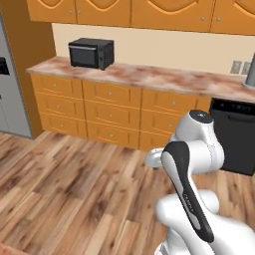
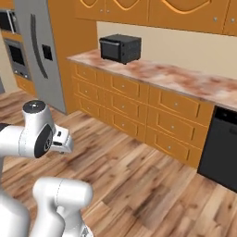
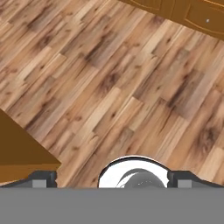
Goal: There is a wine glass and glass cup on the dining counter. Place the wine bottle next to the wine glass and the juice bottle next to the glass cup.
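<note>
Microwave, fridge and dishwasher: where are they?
Microwave (image 1: 91, 53): left base view, on its dark door.
Fridge (image 2: 41, 51): right base view, on its grey door.
Dishwasher (image 1: 233, 137): left base view, on its black front.

Arm folded, hand (image 3: 112, 178) open, pointing down.

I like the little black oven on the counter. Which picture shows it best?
The right base view: the black oven sits larger there, front and side plain. The left base view shows it smaller, farther off. The hand view looks at the wooden floor.

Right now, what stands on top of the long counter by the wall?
A black microwave stands on the counter. A grey object at the picture's edge is cut off.
</note>
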Robot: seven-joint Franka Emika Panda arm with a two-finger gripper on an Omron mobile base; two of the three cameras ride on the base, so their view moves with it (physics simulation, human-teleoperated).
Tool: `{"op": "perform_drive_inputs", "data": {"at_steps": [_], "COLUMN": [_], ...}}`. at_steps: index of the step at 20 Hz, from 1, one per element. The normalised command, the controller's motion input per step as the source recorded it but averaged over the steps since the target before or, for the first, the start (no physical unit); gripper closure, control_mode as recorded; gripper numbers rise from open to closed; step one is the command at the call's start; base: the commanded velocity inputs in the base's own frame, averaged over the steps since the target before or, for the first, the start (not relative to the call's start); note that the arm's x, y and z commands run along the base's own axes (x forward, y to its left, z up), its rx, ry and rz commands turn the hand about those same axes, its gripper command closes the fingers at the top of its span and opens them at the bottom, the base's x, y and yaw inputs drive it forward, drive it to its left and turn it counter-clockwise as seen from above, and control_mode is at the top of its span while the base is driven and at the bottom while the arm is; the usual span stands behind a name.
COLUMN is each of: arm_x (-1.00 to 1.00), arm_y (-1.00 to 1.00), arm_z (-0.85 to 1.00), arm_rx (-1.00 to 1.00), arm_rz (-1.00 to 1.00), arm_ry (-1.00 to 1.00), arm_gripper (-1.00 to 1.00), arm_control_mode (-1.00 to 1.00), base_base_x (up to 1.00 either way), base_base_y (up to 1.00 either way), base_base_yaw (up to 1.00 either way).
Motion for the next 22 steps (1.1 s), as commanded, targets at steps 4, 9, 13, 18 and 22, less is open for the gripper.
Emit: {"op": "perform_drive_inputs", "data": {"at_steps": [4, 9, 13, 18, 22], "arm_x": [0.0, 0.0, 0.0, 0.0, 0.0], "arm_y": [0.0, 0.0, 0.0, 0.0, 0.0], "arm_z": [0.0, 0.0, 0.0, 0.0, 0.0], "arm_rx": [0.0, 0.0, 0.0, 0.0, 0.0], "arm_rz": [0.0, 0.0, 0.0, 0.0, 0.0], "arm_ry": [0.0, 0.0, 0.0, 0.0, 0.0], "arm_gripper": [-1.0, -1.0, -1.0, -1.0, -1.0], "arm_control_mode": [1.0, 1.0, 1.0, 1.0, 1.0], "base_base_x": [0.86, 0.58, 0.46, 0.45, 0.44], "base_base_y": [0.0, 0.03, 0.03, 0.02, 0.0], "base_base_yaw": [0.05, 0.39, 0.49, 0.5, 0.52]}}
